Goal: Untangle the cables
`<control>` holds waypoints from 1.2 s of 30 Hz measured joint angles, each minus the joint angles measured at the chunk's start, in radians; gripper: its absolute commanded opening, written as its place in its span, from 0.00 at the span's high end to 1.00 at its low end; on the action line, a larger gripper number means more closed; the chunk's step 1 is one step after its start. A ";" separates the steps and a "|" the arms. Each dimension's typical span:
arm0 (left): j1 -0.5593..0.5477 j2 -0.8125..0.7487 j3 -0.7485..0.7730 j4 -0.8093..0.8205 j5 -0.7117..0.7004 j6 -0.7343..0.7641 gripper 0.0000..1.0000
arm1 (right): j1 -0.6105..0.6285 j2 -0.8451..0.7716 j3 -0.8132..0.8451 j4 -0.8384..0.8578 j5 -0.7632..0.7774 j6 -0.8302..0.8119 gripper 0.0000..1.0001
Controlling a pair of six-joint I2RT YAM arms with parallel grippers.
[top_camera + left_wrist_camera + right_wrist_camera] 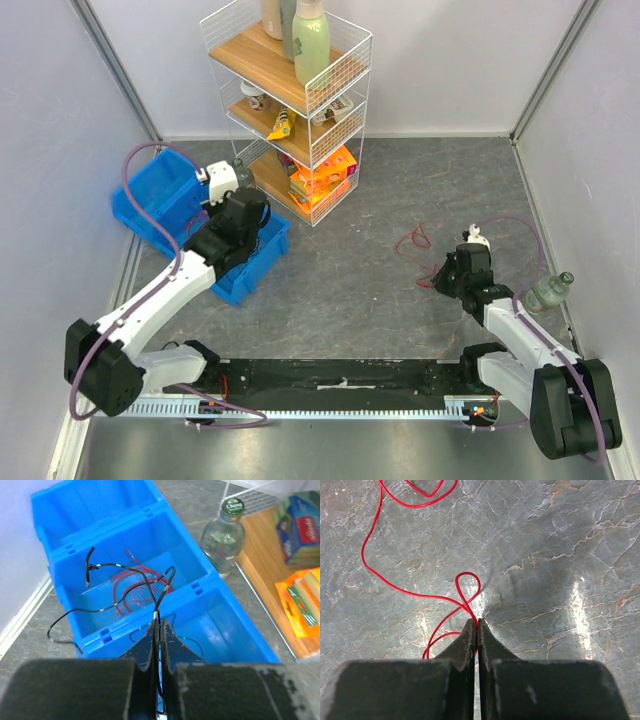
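Observation:
Thin red and black cables (135, 582) lie tangled in the middle compartment of a blue bin (125, 530). My left gripper (159, 622) hangs over the bin's near compartment, shut on a black cable (164, 582) that rises from its tips into the tangle. A separate red cable (467, 587) lies in loose loops on the grey floor (412, 243). My right gripper (477, 624) is down at the floor, shut on this red cable just below a small loop. In the top view the right gripper (445, 272) sits at the cable's near end.
The blue bin (160, 195) stands at the left wall. Behind it is a wire shelf rack (300, 100) with bottles and packets. A clear bottle (223, 537) stands between bin and rack. Another bottle (550, 292) stands by the right wall.

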 measured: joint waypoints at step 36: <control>-0.010 -0.285 -0.109 -0.066 0.573 -0.147 0.10 | 0.000 0.046 -0.006 0.059 -0.104 -0.033 1.00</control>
